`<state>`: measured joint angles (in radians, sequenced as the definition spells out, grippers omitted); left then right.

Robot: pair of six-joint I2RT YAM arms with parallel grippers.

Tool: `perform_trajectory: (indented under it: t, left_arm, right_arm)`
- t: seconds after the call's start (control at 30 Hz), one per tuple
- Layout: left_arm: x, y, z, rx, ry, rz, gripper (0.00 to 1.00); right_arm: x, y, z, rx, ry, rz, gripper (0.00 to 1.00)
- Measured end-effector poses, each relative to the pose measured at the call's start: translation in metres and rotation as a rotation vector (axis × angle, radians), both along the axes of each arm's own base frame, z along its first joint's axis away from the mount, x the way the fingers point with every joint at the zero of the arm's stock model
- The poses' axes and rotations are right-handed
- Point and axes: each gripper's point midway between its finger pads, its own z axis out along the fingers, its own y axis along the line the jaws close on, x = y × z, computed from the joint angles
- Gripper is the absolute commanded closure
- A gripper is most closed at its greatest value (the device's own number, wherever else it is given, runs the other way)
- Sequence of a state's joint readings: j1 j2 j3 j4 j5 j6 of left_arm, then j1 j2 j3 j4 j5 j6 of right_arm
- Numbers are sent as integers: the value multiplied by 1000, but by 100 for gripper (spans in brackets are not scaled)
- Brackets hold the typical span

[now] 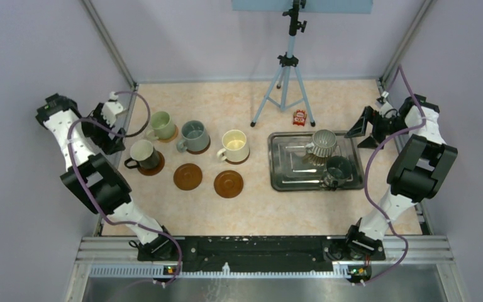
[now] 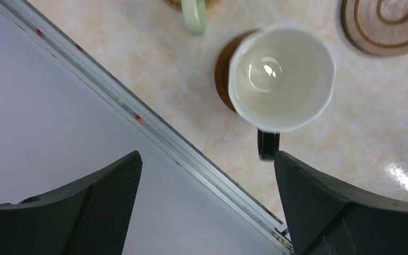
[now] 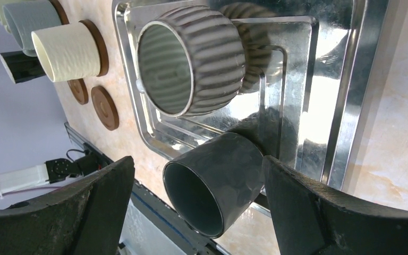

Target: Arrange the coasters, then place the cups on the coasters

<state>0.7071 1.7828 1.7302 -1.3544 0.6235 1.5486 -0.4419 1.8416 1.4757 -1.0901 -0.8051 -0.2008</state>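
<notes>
Four cups stand on coasters at the left: pale green [image 1: 161,124], grey-blue [image 1: 195,136], cream [image 1: 234,146], and a black one with a white inside [image 1: 142,154]. Two bare coasters [image 1: 187,177] [image 1: 228,184] lie in front of them. My left gripper [image 1: 110,133] is open by the left wall, just left of the black cup [image 2: 281,77], whose handle [image 2: 268,144] points toward the right finger. My left gripper [image 2: 207,159] holds nothing. A ribbed grey cup [image 3: 191,58] and a dark cup [image 3: 215,180] stand in the steel tray [image 1: 284,179]. My right gripper [image 1: 361,134] hangs open beside the tray, apart from both.
A blue tripod [image 1: 286,82] stands at the back centre with a small red object [image 1: 299,117] by its foot. A metal rail [image 2: 154,133] and the wall run close to my left gripper. The tray rim [image 3: 361,79] lies under my right gripper [image 3: 197,163].
</notes>
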Motion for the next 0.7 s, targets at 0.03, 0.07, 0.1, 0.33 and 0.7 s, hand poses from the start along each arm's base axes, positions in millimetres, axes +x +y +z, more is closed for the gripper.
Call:
perform_trajectory:
  t: [0.03,0.07,0.1,0.33,0.7]
  left_arm:
    - [7,-5,9,6,-12,0,1]
    - [16,-12,20,11,-23,3,1]
    - [25,-21,29,19,-35,-1,1]
    - [91,-134,99,-16,-156,-71,1]
    - [101,-372,112,-200,-163,-258,1]
  right_arm:
    - [0,0,0,3,-2,0,11]
    - [1,1,2,8,-2,0,11]
    - [2,1,3,8,-7,0,11]
    - [12,-2,14,2,-52,1,11]
    - [12,-5,13,-20,-46,-2,11]
